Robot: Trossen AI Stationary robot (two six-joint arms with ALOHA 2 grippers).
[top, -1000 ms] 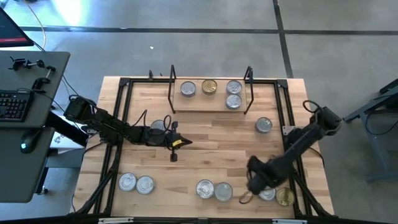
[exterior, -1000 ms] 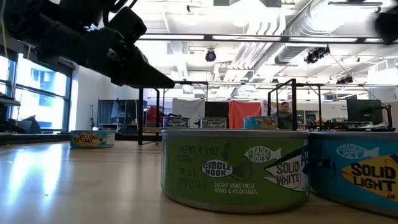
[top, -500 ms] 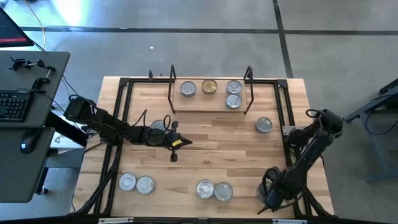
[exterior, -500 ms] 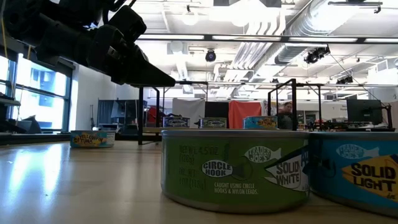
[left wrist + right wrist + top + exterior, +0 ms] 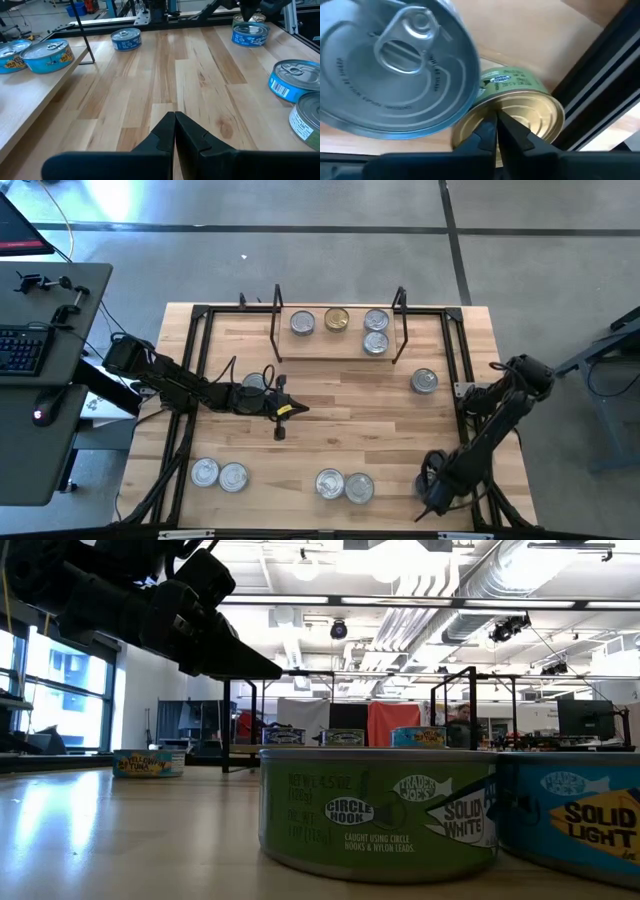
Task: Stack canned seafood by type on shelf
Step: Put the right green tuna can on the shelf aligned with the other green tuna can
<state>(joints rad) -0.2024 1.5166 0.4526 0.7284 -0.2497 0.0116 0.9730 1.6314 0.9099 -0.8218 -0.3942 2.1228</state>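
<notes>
Shiny metal tins [image 5: 395,65] on smooth light-wood tabletop [image 5: 190,75]

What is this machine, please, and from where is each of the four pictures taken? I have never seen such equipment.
It is a robot with two dark arms at a black-framed wooden tabletop. One camera looks down from above, one sits at table height, and one rides on each wrist. Small round metal tins lie about; four stand on the low light-wood shelf. The left gripper waits mid-table, shut and empty. The right gripper, at the near right corner, is shut too, just above a gold-lidded tin beside a silver-lidded tin. Nothing is held.
</notes>
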